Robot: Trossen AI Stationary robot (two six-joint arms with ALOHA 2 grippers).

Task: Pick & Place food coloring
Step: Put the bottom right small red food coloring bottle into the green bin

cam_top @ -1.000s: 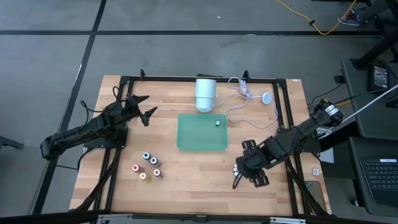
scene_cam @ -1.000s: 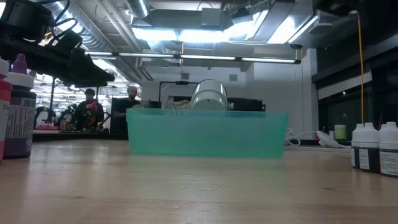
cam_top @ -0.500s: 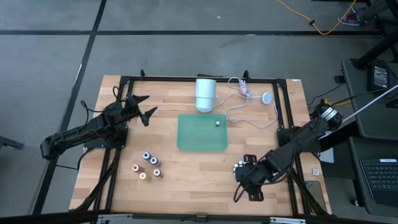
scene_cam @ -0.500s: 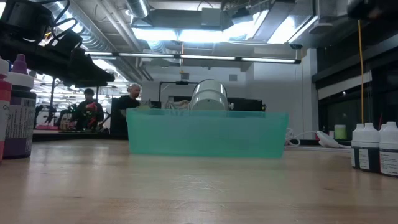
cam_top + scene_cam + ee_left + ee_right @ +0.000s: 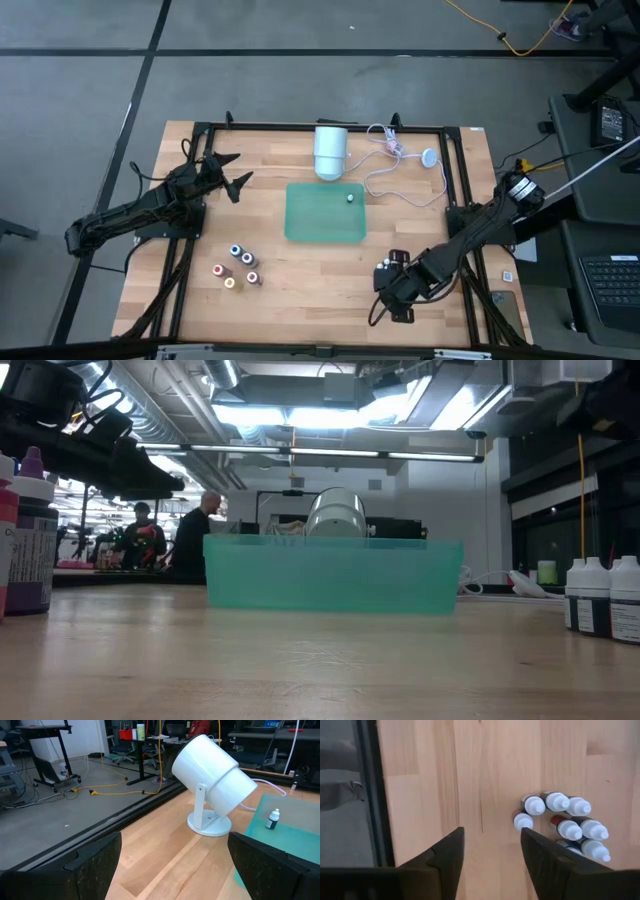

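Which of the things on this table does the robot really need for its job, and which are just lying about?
For the job:
- colour-topped bottles
- white-capped bottles
- green tray, one small bottle in it
- right pincer, open near the white-capped bottles

Lying about:
- white cylinder on a stand
- white cable
- left pincer, waiting open at the table's left

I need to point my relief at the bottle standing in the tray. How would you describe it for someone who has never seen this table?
Find the green tray at the middle of the table, just in front of the big white cylinder. One tiny white-capped bottle stands inside it, near the cylinder-side corner toward the right arm. It is alone inside the tray, while the coloured-top bottles cluster on bare wood.
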